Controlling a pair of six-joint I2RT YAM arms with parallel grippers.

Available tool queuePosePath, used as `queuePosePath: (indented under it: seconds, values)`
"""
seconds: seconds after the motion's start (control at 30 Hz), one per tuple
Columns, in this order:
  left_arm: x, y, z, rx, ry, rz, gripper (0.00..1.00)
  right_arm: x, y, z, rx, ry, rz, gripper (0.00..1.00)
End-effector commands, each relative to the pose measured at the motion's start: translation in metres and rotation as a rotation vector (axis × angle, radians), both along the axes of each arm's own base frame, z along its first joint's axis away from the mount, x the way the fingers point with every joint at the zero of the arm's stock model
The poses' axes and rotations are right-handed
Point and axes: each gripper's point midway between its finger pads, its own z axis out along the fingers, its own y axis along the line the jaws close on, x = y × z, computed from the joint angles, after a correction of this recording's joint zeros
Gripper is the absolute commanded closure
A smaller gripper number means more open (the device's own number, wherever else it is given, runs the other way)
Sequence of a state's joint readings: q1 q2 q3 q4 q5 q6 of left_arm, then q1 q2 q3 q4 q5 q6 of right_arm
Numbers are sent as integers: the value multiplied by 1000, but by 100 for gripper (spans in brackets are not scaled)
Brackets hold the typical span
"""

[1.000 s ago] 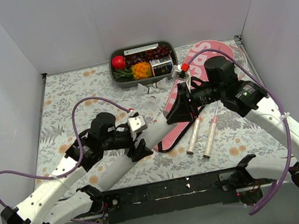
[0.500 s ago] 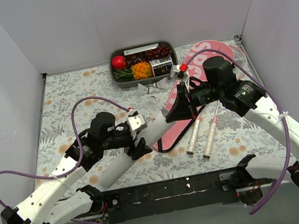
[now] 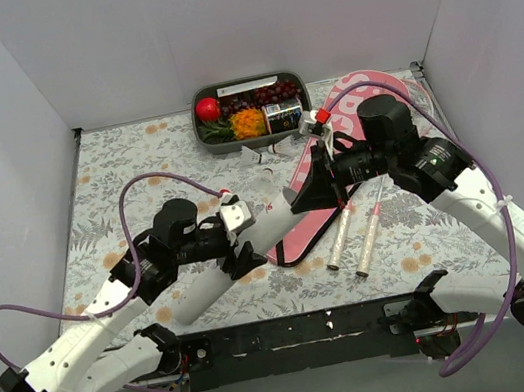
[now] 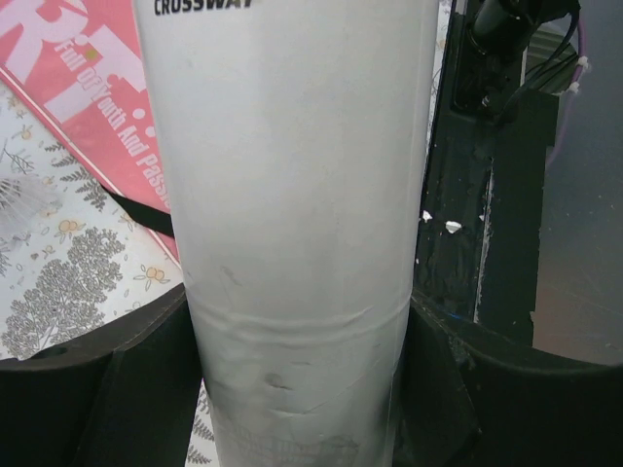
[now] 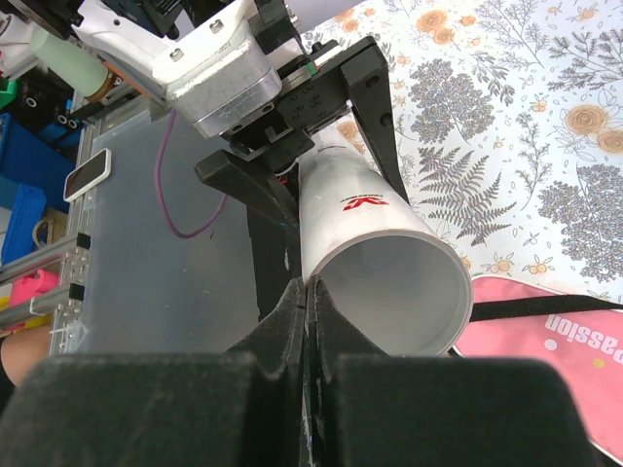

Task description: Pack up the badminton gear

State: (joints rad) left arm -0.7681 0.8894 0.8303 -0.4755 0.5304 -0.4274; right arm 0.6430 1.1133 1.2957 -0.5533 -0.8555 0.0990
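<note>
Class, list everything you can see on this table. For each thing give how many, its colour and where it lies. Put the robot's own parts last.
tube: one, white, lying aslant near the middle
bag: one, pink with black edging, running from the middle to the far right corner
rackets: two, pale handles and thin pink shafts, just right of the bag
tray: one, grey, middle of the far edge, holding food
ball: one, red, left end of the tray
tablecloth: one, pale with flowers, under everything
left gripper: one, black, shut on the tube
right gripper: one, black, fingers together at the tube's open end
</note>
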Motion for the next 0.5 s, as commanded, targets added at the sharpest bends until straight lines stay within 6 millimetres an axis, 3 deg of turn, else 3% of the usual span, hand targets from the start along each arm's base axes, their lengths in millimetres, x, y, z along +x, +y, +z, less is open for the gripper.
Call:
queuePosePath:
  seconds: [0.0,0.47]
  values:
    - [2,-2,24,-83,-68,12,98,-7,-6,22,4,-65,0,99]
    - [-2,3,23,-101,-87,16,98,6,-15,45,13,-112,-67,99]
